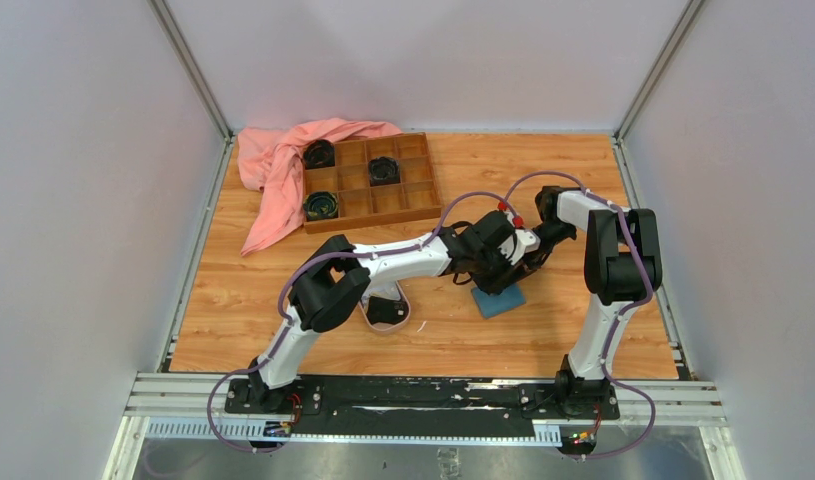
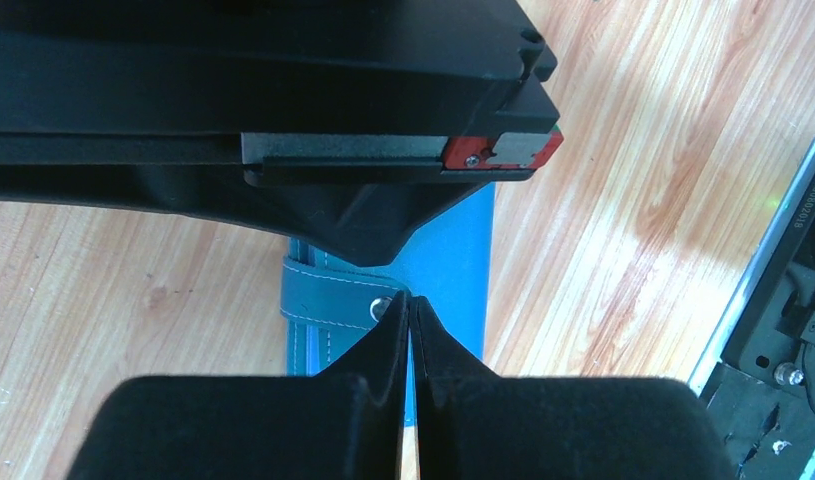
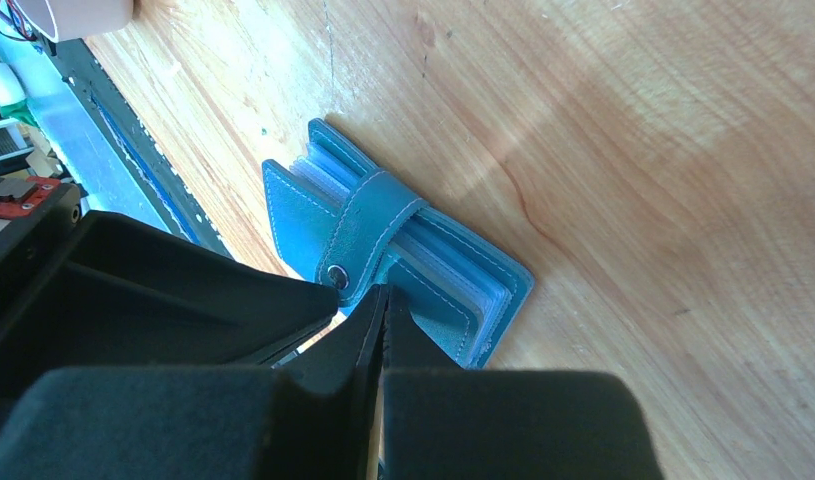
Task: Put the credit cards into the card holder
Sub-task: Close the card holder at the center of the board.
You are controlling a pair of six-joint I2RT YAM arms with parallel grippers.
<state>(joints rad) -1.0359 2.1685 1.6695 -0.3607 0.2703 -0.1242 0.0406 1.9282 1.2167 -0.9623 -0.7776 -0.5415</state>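
The card holder (image 1: 501, 301) is a small blue wallet lying folded on the wooden table, its snap tab (image 3: 378, 225) wrapped over the edge. My left gripper (image 2: 411, 298) is shut with its tips right at the tab's snap (image 2: 381, 306), over the wallet (image 2: 461, 270). From the other side, my right gripper (image 3: 386, 290) is shut too, its tips at the wallet (image 3: 438, 298) beside the snap. Nothing shows between either pair of jaws. Both grippers meet above the wallet in the top view. A dark flat piece (image 1: 385, 310) in the pink dish looks like a black credit card.
The pink oval dish (image 1: 367, 322) sits under my left forearm, partly hidden. A brown wooden compartment tray (image 1: 403, 205) with black round items stands at the back. A pink cloth (image 1: 278, 165) lies at its left. White walls and rails bound the table.
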